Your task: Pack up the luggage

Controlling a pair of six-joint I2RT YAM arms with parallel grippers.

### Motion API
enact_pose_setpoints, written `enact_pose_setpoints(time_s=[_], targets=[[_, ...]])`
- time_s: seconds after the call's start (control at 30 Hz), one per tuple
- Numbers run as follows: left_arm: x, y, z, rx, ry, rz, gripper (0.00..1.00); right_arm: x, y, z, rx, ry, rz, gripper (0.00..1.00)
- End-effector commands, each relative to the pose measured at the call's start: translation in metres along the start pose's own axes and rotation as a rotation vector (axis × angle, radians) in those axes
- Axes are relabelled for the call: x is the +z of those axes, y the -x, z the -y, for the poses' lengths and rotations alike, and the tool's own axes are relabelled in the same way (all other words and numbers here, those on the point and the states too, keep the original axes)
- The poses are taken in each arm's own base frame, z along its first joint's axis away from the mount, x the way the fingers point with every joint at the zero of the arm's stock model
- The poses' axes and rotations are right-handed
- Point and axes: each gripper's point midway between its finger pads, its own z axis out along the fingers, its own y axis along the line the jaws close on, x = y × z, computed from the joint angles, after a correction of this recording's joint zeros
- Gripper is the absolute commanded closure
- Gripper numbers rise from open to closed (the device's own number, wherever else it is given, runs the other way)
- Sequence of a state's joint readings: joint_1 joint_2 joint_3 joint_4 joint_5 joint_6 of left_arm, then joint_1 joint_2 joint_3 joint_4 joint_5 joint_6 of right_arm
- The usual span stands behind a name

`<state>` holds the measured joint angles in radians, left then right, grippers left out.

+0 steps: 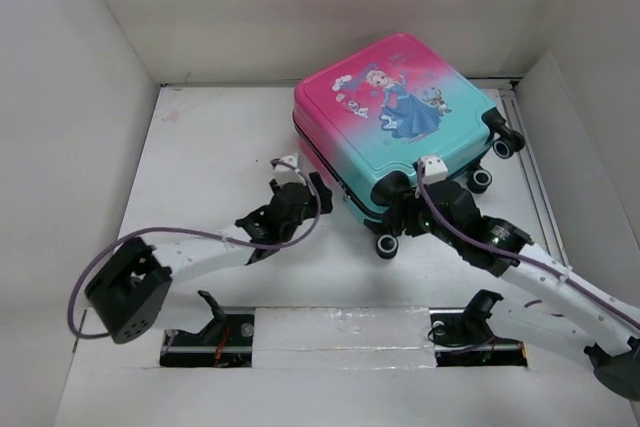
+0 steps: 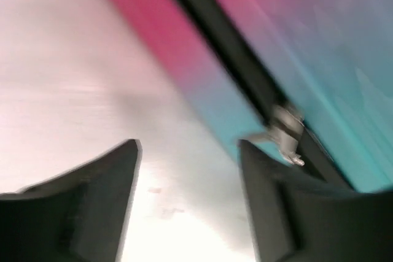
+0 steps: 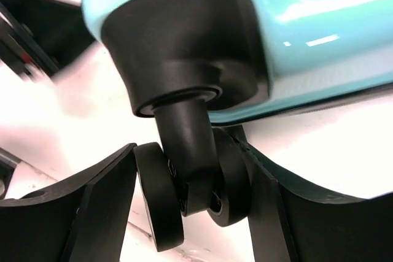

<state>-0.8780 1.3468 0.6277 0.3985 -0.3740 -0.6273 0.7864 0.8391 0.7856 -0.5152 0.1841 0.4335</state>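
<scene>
One luggage point(image 1: 400, 97) lies closed and flat on the table point(image 1: 200, 157), toward the far right, princess print facing up. I count four black wheels on it: three stand free, and the fourth wheel point(image 3: 159, 200), a twin caster at the near corner, is pinched between the fingers of the right gripper point(image 3: 190, 151). The left gripper point(image 2: 187, 151) is spread apart and holds nothing, just beside the case's side seam, with one metal zipper pull point(image 2: 285, 130) by its right finger.
</scene>
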Motion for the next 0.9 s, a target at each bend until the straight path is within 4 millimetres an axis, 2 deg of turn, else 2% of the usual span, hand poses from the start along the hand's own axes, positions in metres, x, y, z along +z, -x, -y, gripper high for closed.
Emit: enact_pose_setpoints(time_s=[0.0, 0.07, 0.1, 0.13, 0.17, 0.2, 0.23, 0.27, 0.3, 0.33, 0.37, 0.4, 0.43, 0.47, 0.5, 0.53, 0.57, 0.67, 0.7, 0.77, 0.8, 0.87], targets=[[-0.026, 0.05, -0.029, -0.097, 0.109, 0.174, 0.33, 0.007, -0.005, -0.047, -0.043, 0.158, -0.034, 1.0], [-0.039, 0.061, -0.029, -0.123, 0.097, 0.204, 0.3, 0.007, 0.003, -0.078, -0.069, 0.238, -0.013, 1.0], [-0.047, 0.07, -0.03, -0.148, 0.098, 0.23, 0.2, 0.013, -0.001, -0.088, -0.074, 0.252, -0.031, 1.0], [-0.061, 0.084, -0.028, -0.172, 0.079, 0.268, 0.19, 0.015, 0.0, -0.098, -0.081, 0.275, -0.026, 1.0], [-0.069, 0.091, -0.026, -0.184, 0.063, 0.286, 0.19, 0.011, 0.008, -0.122, -0.089, 0.34, -0.001, 1.0], [-0.077, 0.098, -0.025, -0.206, 0.047, 0.303, 0.19, 0.018, 0.004, -0.134, -0.102, 0.36, -0.021, 1.0], [-0.091, 0.111, -0.025, -0.229, 0.032, 0.341, 0.11, 0.019, 0.006, -0.144, -0.116, 0.38, -0.013, 1.0], [-0.099, 0.117, -0.027, -0.24, 0.03, 0.362, 0.1, 0.018, 0.006, -0.16, -0.134, 0.424, -0.009, 1.0], [-0.106, 0.122, -0.026, -0.26, 0.016, 0.376, 0.0, 0.015, 0.015, -0.176, -0.137, 0.457, -0.001, 1.0], [-0.113, 0.127, -0.026, -0.27, 0.003, 0.39, 0.0, 0.024, 0.007, -0.184, -0.162, 0.455, -0.031, 1.0], [-0.127, 0.135, -0.027, -0.3, -0.022, 0.414, 0.0, 0.022, 0.002, -0.198, -0.187, 0.48, -0.041, 1.0], [-0.133, 0.138, -0.027, -0.307, -0.031, 0.424, 0.0, 0.021, 0.01, -0.209, -0.189, 0.487, -0.027, 1.0], [-0.141, 0.145, -0.028, -0.32, -0.038, 0.445, 0.0, 0.021, 0.008, -0.214, -0.197, 0.492, -0.039, 0.94], [-0.153, 0.15, -0.03, -0.347, -0.057, 0.462, 0.0, 0.025, 0.004, -0.219, -0.206, 0.486, -0.047, 0.78], [-0.16, 0.156, -0.032, -0.363, -0.061, 0.487, 0.0, 0.022, 0.005, -0.221, -0.209, 0.483, -0.042, 0.59], [-0.167, 0.161, -0.032, -0.373, -0.073, 0.5, 0.0, 0.018, 0.008, -0.227, -0.21, 0.499, -0.035, 0.15], [-0.174, 0.166, -0.031, -0.382, -0.084, 0.512, 0.0, 0.015, 0.011, -0.224, -0.208, 0.487, -0.026, 0.0], [-0.191, 0.177, -0.024, -0.399, -0.137, 0.523, 0.0, -0.004, 0.033, -0.22, -0.189, 0.478, 0.036, 0.0], [-0.198, 0.182, -0.024, -0.406, -0.146, 0.532, 0.0, -0.024, 0.049, -0.218, -0.172, 0.489, 0.084, 0.0], [-0.207, 0.19, -0.017, -0.385, -0.175, 0.531, 0.0, -0.042, 0.063, -0.2, -0.168, 0.441, 0.133, 0.0], [-0.211, 0.193, -0.013, -0.386, -0.193, 0.53, 0.0, -0.068, 0.083, -0.191, -0.132, 0.463, 0.199, 0.0], [-0.213, 0.19, -0.005, -0.356, -0.232, 0.502, 0.0, -0.082, 0.089, -0.164, -0.107, 0.407, 0.25, 0.0]])
